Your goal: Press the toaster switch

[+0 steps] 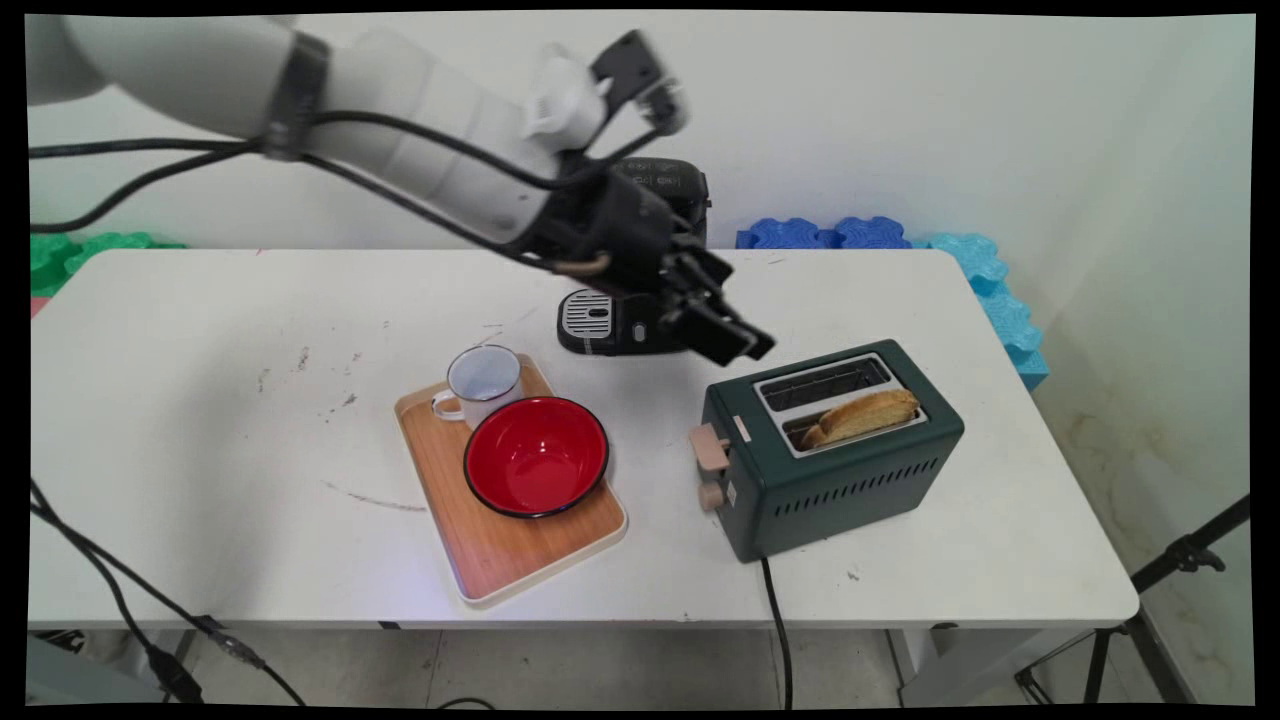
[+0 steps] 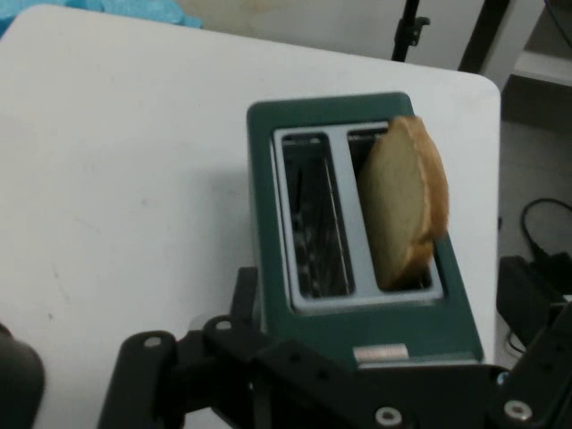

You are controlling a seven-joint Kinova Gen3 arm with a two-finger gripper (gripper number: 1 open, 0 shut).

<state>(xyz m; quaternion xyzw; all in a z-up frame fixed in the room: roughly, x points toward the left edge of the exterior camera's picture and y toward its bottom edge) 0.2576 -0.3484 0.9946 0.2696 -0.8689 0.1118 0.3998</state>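
Main view shows the arm (image 1: 400,130) slanting down-right, its gripper (image 1: 725,335) above the table (image 1: 200,450), near the toaster (image 1: 840,480) holding bread (image 1: 865,415). Whether the claw is released or clenched, I cannot tell.

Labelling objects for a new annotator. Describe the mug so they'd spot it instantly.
On the white table, find the wooden tray left of the green toaster. The mug stands on the tray's far corner, beside the red bowl. It is the only white, handled cup there, smaller than the bowl.
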